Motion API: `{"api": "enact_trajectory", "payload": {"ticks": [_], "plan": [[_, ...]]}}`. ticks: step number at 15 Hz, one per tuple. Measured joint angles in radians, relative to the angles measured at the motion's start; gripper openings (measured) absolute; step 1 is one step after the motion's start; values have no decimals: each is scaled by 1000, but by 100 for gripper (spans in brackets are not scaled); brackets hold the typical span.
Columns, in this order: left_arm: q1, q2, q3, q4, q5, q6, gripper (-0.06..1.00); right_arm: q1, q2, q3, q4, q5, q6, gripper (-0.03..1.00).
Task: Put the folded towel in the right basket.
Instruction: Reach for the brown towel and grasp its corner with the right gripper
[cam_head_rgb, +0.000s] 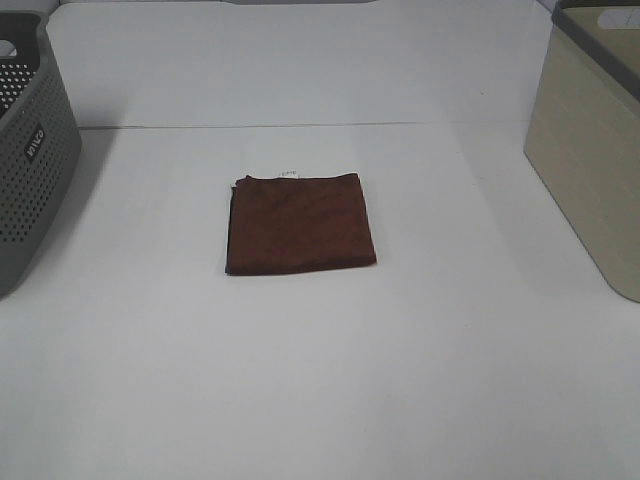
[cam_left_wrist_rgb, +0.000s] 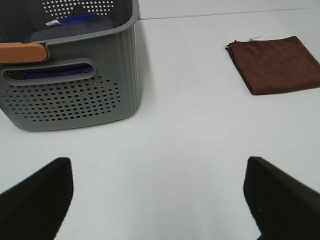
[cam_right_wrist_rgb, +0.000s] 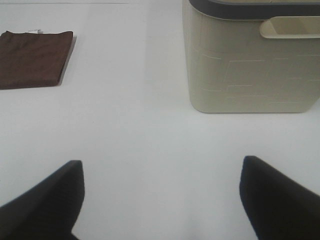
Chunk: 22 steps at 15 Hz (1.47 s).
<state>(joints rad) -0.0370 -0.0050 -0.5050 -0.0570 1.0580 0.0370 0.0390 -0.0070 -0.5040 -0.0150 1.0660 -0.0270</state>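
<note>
**Exterior high view**
- Folded towel (cam_head_rgb: 300, 224): dark brown and roughly square. It lies flat on the white bench (cam_head_rgb: 320, 400) at the centre of the frame.
- Label (cam_head_rgb: 290, 174): small and white, showing at the towel's far edge.
- Left basket (cam_head_rgb: 30, 170): grey with perforated walls, at the left edge of the frame and partly cut off.
- Right basket (cam_head_rgb: 590, 170): beige with a dark grey rim, at the upper right of the frame and partly cut off.
- The towel sits between the two baskets, well apart from both and outside the right one.

**Left wrist view**
- Left claw (cam_left_wrist_rgb: 159, 200): two dark fingers spread wide apart, hanging over bare bench.
- The grey basket stands beyond one finger. An orange grip (cam_left_wrist_rgb: 22, 52) shows at its rim, and blue and grey cloths (cam_left_wrist_rgb: 75, 22) lie inside.
- The brown towel lies beyond the other finger, farther off and flat on the bench, apart from the basket.

**Right wrist view**
- Right claw (cam_right_wrist_rgb: 162, 200): two dark fingers set wide apart over bare bench.
- The beige basket stands upright beyond one finger, with its handle slot visible under the dark rim.
- The towel lies beyond the other finger, well apart from the basket.
</note>
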Motion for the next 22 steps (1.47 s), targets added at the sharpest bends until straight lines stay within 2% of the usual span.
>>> {"api": "enact_trajectory", "payload": {"ticks": [3,6,7,10,13,18,22], "plan": [[0,0,0,0,0,0,88,0,25,-7,0,-19,0,79],[0,0,0,0,0,0,88,0,126,-20,15,-125,0,75],[0,0,0,0,0,0,88,0,205,-20,42,-204,0,74],[0,0,0,0,0,0,88,0,383,-21,117,-299,0,74],[0,0,0,0,0,0,88,0,641,-57,228,-307,-13,74],[0,0,0,0,0,0,88,0,1038,-306,321,-247,-171,74],[0,0,0,0,0,0,88,1,1254,-390,475,-234,-286,73]]}}
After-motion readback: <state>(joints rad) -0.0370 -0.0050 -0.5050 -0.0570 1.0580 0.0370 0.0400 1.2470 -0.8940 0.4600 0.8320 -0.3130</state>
